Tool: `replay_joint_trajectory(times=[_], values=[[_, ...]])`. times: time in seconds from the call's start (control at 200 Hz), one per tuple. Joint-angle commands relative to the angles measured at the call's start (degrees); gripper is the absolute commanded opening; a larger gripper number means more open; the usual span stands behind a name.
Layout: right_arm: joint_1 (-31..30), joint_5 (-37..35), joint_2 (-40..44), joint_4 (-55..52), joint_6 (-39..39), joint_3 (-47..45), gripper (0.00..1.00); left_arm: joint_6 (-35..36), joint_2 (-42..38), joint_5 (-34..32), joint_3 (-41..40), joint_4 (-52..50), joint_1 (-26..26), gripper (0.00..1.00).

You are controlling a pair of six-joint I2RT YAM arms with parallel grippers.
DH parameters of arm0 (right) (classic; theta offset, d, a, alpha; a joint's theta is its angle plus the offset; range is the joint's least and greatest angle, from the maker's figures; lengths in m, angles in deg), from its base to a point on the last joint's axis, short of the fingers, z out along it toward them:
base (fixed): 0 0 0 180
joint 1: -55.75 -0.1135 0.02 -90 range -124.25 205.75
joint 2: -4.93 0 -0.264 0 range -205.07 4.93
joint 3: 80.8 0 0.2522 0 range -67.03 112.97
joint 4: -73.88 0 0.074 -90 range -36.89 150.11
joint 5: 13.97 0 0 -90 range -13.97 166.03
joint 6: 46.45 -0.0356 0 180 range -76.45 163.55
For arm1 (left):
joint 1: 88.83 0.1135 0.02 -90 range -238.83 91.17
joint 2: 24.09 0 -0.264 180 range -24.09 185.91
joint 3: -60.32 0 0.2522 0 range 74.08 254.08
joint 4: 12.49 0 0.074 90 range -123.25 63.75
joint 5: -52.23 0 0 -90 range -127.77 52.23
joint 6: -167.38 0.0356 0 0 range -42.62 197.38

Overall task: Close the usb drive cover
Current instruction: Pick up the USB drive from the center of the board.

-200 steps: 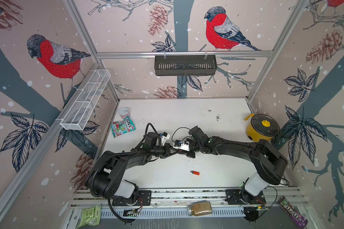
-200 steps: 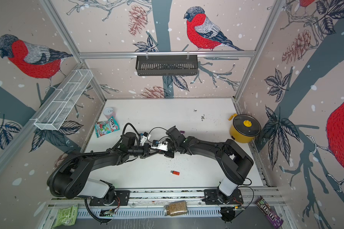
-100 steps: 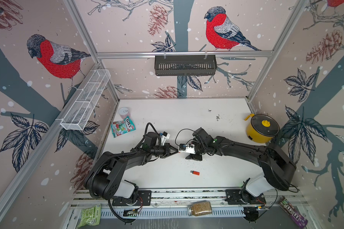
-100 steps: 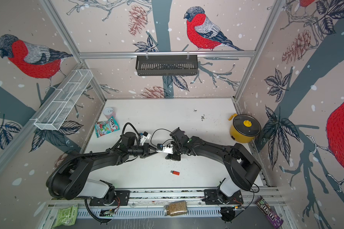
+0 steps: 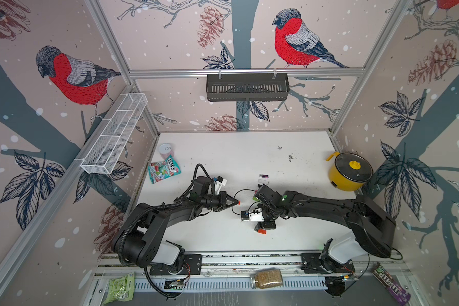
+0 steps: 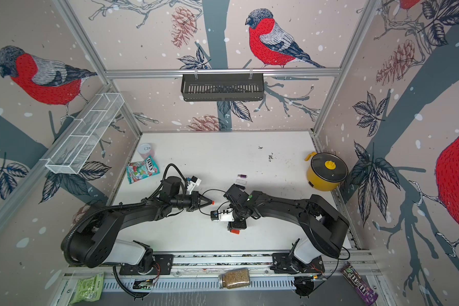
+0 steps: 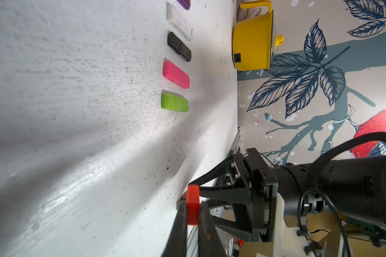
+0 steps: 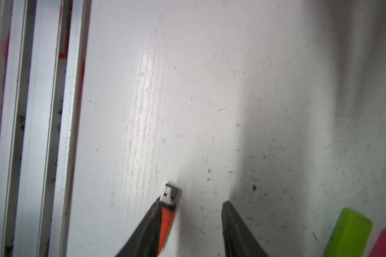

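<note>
The left gripper is closed tight on a small orange cap, which sits between the two fingertips and is held above the white table. In both top views this cap shows as an orange spot at the tip of the left arm, near the middle of the table. The orange drive is well apart from the cap, on the table closer to the front rail, under the right gripper. The jaws of the right gripper stand partly apart. The drive lies along the inner side of one finger, and the other finger is clear of it. Its metal plug is bare and points away from the gripper. Behind, a green drive, a pink drive and a black drive lie in one row with caps on, and a yellow pot stands near the wall.
</note>
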Motion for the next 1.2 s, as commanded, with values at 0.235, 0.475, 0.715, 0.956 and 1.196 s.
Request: replay_joint_trajectory(times=[0.235,0.475,0.715,0.956,1.196], values=[[-1.94,-3.90,-1.03,-3.51,0.78,-1.10,0.49,1.15,0.12,-0.18,0.51,0.51,0.21,0.07],[-2.81,-6.05,-0.72,-1.66,-0.42,-2.47,0.50,1.12,-0.06,-0.30,0.50,0.31,0.17,0.07],[-3.05,-8.64,-2.12,-0.94,-1.24,-3.39,0.44,1.10,-0.15,-0.29,0.52,0.25,0.17,0.07],[-2.61,-9.56,-1.75,-1.62,-0.98,-3.73,0.40,1.14,-0.24,-0.39,0.60,0.09,0.19,0.07],[-1.92,-10.43,-0.13,-2.79,-0.49,-4.66,0.45,1.24,0.12,-0.20,0.78,0.12,0.18,0.07]])
